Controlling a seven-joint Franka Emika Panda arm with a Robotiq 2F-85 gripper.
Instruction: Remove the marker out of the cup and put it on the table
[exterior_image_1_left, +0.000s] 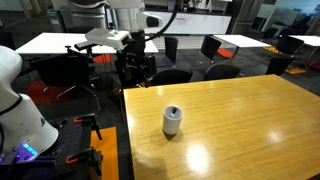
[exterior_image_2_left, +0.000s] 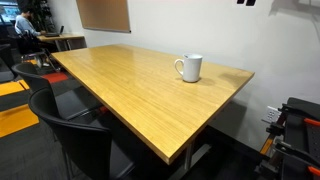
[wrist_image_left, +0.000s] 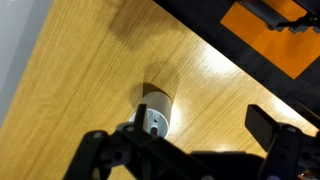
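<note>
The small white-grey cup (exterior_image_1_left: 172, 121) stands upright on the honey-coloured wooden table (exterior_image_1_left: 250, 110). It also shows in an exterior view (exterior_image_2_left: 189, 67) near the table's far edge. In the wrist view the cup (wrist_image_left: 150, 103) is seen from above, and a small dark end of the marker (wrist_image_left: 155, 127) shows inside its mouth. My gripper (wrist_image_left: 200, 122) is open and empty, high above the table. Its left finger overlaps the cup's rim in the picture and its right finger is well off to the right. In an exterior view the gripper (exterior_image_1_left: 136, 72) hangs beyond the table's far left corner.
Black chairs (exterior_image_1_left: 215, 48) and white-topped tables (exterior_image_1_left: 240, 40) stand behind the wooden table. More black chairs (exterior_image_2_left: 70, 125) sit at its far side. The robot's white base (exterior_image_1_left: 20, 110) is at the left. An orange floor patch (wrist_image_left: 270, 35) lies beyond the table edge.
</note>
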